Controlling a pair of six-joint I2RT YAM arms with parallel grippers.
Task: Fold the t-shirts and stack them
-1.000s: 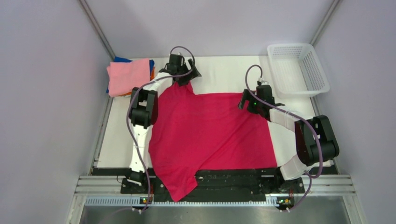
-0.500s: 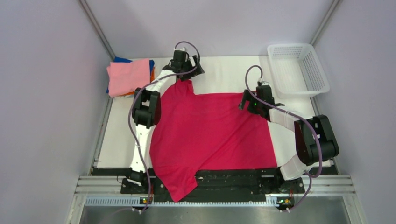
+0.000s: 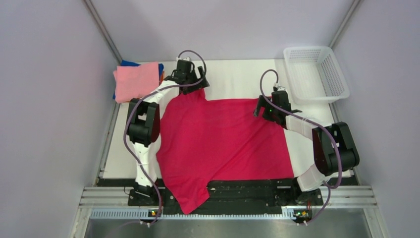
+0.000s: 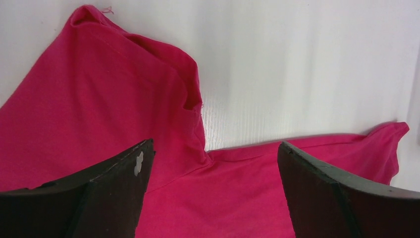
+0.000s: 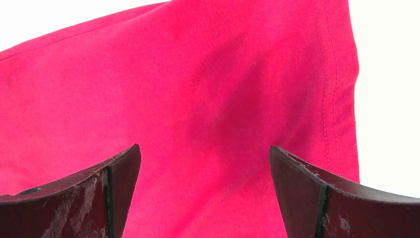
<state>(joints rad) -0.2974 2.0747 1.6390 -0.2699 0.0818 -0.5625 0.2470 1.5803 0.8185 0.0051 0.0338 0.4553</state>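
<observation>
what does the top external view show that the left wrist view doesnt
Only top external: the whole crimson t-shirt spread flat, the folded pink t-shirt at far left, the white mesh basket and the right gripper. Only left wrist: the stitched hem of a rumpled sleeve, up close. Both: the left gripper, open, over that t-shirt on the white table.

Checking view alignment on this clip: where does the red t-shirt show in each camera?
Top external: red t-shirt spread flat across the middle.
Left wrist: fills the left and bottom, a bunched sleeve peaked at upper left.
Right wrist: fills most of the frame, stitched hem at right.
Shared landmark: the white table bordering it.
</observation>
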